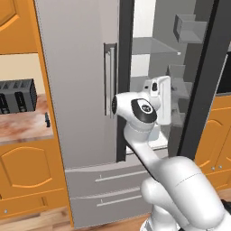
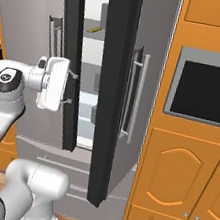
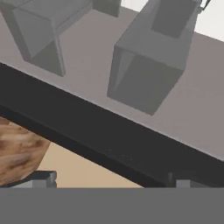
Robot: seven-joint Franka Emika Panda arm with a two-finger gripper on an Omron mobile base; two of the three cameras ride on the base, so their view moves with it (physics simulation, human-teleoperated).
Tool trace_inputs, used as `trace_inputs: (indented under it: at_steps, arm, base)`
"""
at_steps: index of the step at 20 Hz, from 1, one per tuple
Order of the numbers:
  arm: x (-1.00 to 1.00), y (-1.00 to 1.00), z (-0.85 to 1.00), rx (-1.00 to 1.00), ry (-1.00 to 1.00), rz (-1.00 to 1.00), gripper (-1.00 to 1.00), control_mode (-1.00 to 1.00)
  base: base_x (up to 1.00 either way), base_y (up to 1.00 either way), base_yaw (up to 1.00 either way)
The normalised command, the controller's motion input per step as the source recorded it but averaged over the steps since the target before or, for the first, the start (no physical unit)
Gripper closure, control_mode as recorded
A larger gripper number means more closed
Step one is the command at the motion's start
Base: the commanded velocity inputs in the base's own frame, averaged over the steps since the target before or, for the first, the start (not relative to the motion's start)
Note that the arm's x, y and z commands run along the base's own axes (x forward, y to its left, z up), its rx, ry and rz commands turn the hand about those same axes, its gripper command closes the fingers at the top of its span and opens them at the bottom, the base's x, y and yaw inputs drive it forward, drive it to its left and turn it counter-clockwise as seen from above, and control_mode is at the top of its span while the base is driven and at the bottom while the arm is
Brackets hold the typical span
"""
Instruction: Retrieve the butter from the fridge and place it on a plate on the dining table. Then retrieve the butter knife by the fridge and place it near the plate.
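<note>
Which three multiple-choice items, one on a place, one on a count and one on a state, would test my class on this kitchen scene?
1. The black toaster stands: A on the counter left of the fridge; B inside the fridge; C on the floor.
2. Drawers below the fridge doors: A one; B two; C four.
3. The gripper is: A open, empty; B shut on butter; C shut on a handle.
Key: A, it sits on the marbled top; B, two handle bars show; A, its fingers stand apart with nothing between them.
</note>
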Motion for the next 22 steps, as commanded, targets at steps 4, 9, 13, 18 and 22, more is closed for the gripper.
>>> trace_inputs:
  at_steps: [4,9,13,18,22]
  arm:
    - [0.32,0.00,0.04,0.00,0.17,0.00,-1.00,-1.00]
    - [0.48,-0.03,0.00,-0.03,0.17,0.00,-1.00,-1.00]
    - [0.41,-0.20,0.01,0.00,0.08,0.00,-1.00,-1.00]
    - [0.19,-0.40,0.00,0.00,0.07,0.00,-1.00,-1.00]
    - [0.06,-0.45,0.00,0.00,0.12,0.00,-1.00,-1.00]
  base:
    - [0.00,0.00,0.00]
    - [0.00,0.00,0.00]
    - [0.00,0.00,0.00]
    - [0.00,0.00,0.00]
    - [0.00,0.00,0.00]
